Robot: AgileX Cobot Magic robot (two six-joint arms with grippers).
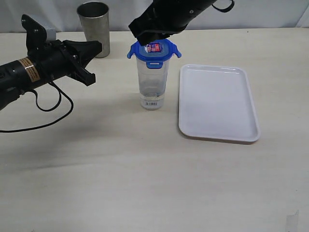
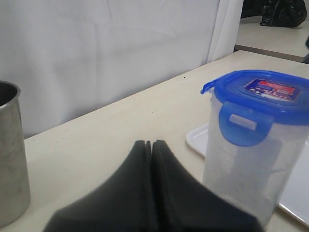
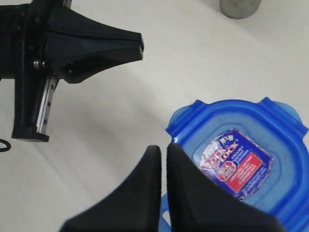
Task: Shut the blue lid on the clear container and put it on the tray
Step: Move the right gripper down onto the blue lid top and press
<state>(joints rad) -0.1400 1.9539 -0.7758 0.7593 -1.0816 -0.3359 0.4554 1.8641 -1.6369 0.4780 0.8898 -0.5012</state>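
Right gripper (image 3: 163,147) jaws pinched together, empty, tips over lid (image 3: 241,159) rim; contact unclear. Container (image 1: 152,87) upright on desk (image 1: 145,183), lid on top, side flaps (image 1: 176,52) splayed. Left gripper (image 1: 99,47), also pinched empty, points at it from beside. Tray (image 1: 217,104) just beside, right arm's side.

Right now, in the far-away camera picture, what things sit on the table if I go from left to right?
steel cup → clear container with the blue lid on top → tray
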